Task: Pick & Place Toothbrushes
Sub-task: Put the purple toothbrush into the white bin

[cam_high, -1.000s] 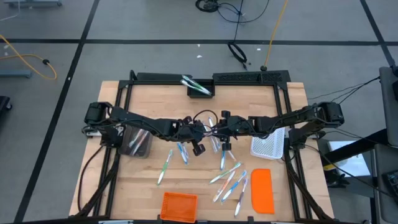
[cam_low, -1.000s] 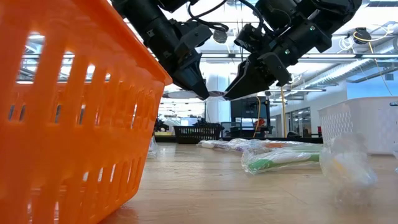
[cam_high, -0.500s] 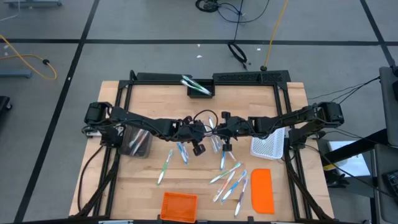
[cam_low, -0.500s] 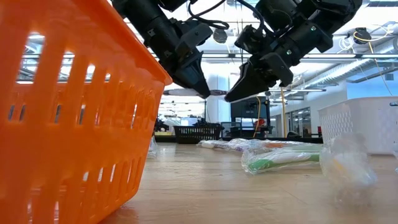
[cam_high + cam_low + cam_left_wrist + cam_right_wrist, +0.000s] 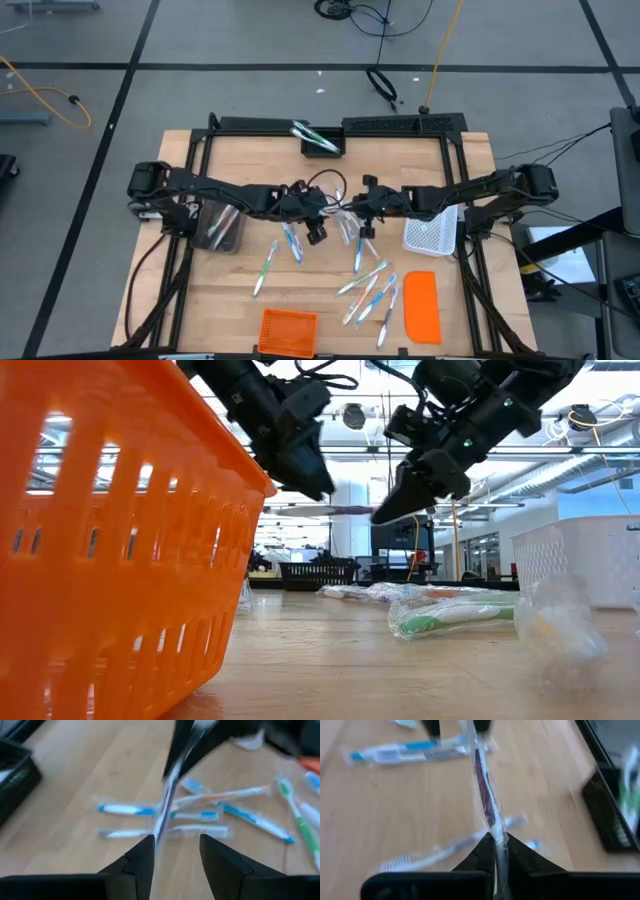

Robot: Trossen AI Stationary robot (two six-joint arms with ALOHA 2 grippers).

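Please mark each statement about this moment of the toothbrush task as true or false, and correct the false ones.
1. The right gripper is shut on a wrapped toothbrush. True.
2. The left gripper is shut on that toothbrush. False: its fingers stand apart, with the toothbrush between them and not clamped.
3. The orange lid lies on the table near the white mesh basket. True.
4. The black bin at the table's far edge has nothing in it. False: toothbrushes lie in it.
5. Several toothbrushes lie loose on the wooden table. True.
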